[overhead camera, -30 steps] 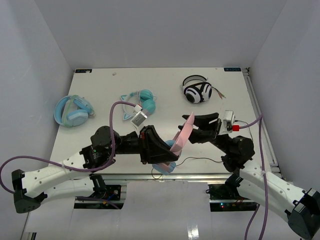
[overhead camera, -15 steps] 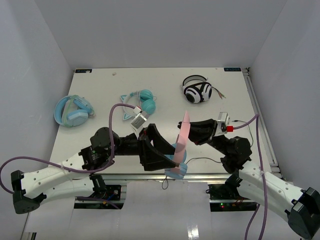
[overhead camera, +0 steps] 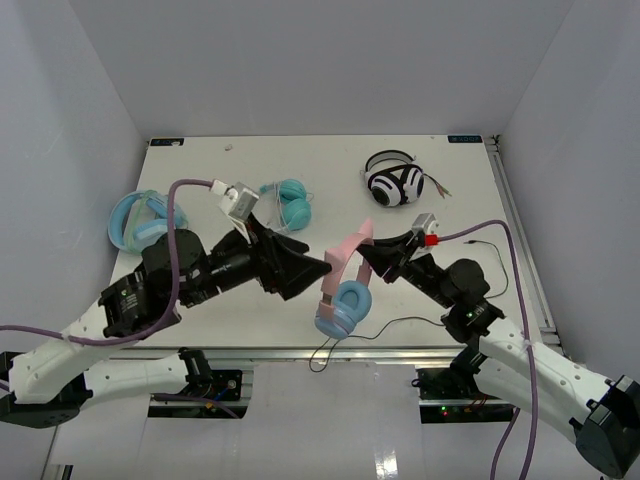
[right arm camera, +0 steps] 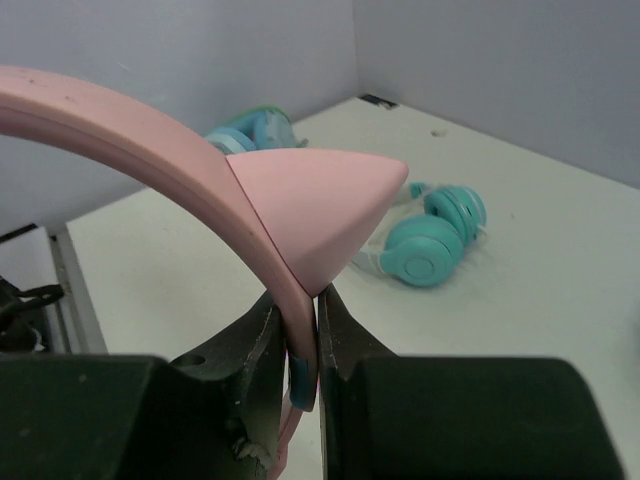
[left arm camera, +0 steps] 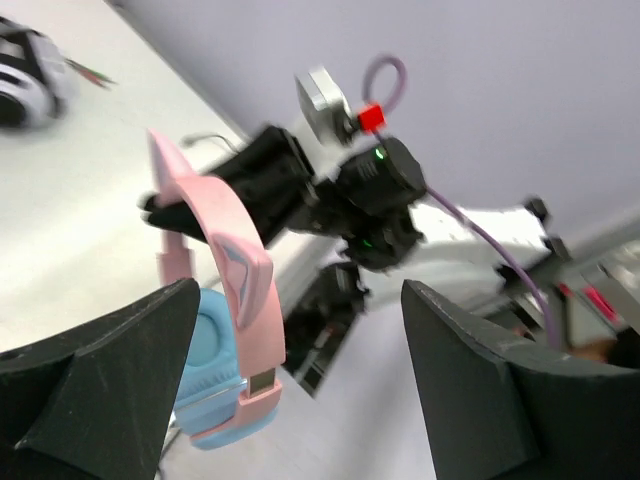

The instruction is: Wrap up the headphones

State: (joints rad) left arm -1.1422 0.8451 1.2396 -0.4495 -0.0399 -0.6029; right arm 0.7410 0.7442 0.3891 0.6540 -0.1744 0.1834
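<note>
With the headphones pinched between the right jaws and the left jaws wide, the trailing cable is probably to be gathered next.

The headphones were pink across the cat-ear band and light blue at the cups, teal pair at eleven o'clock, black-and-white striped pair at one o'clock, table was white.

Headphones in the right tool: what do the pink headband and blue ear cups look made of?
Pink headband: likely hard moulded plastic with a matte finish. It holds a rigid arc and has a crisp moulded ear tip. Light blue ear cups: the cushions look like smooth padded leatherette, rounded and puffy. Too small to confirm.
</note>
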